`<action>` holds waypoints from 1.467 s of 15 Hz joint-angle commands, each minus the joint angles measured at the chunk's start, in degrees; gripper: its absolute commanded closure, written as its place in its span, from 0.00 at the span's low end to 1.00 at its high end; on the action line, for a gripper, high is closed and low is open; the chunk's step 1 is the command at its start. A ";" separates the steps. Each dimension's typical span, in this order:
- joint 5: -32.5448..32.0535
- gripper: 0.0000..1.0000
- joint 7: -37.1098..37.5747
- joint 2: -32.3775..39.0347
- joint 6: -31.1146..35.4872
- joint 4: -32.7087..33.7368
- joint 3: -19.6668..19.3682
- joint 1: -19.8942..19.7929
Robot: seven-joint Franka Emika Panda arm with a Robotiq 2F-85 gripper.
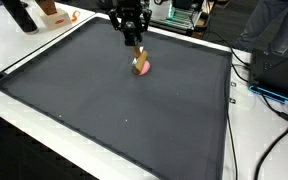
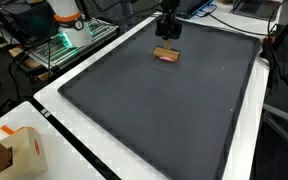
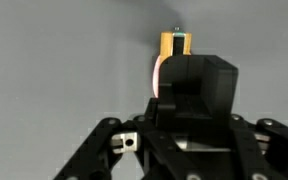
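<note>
The tool (image 1: 134,42) hangs over the far end of a black mat (image 1: 114,110), pointing down at a small wooden roller over a pink lump. The roller lies right beneath the tool's tips in both exterior views. In an exterior view (image 2: 166,55) its handle runs up into the tool's jaws, which hold it. From the opposite side the tips appear to meet its top.

In the wrist view the tool's own black housing fills the middle of the picture. It hides most of the roller (image 3: 170,44), leaving only an orange-yellow end and the lump's pinkish edge showing past it. The tool is closed on the handle, but whether that leaves it spread wide or narrow cannot be told from any of the three views.

Around the roller the mat stretches away from the tool on all sides. Past its edges runs the white tabletop (image 1: 29,50). Further out, cables (image 1: 252,95) trail beside the mat's side edge. Farthest from the tool, a cardboard box (image 2: 22,152) sits on the tabletop's near corner.
</note>
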 commanded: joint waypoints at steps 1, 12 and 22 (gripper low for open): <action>4.47 0.76 -0.97 3.47 0.82 -1.82 1.59 1.22; 7.98 0.76 -1.42 4.09 0.37 -1.62 2.14 1.24; 9.01 0.76 -1.51 5.04 0.08 -1.46 2.43 1.57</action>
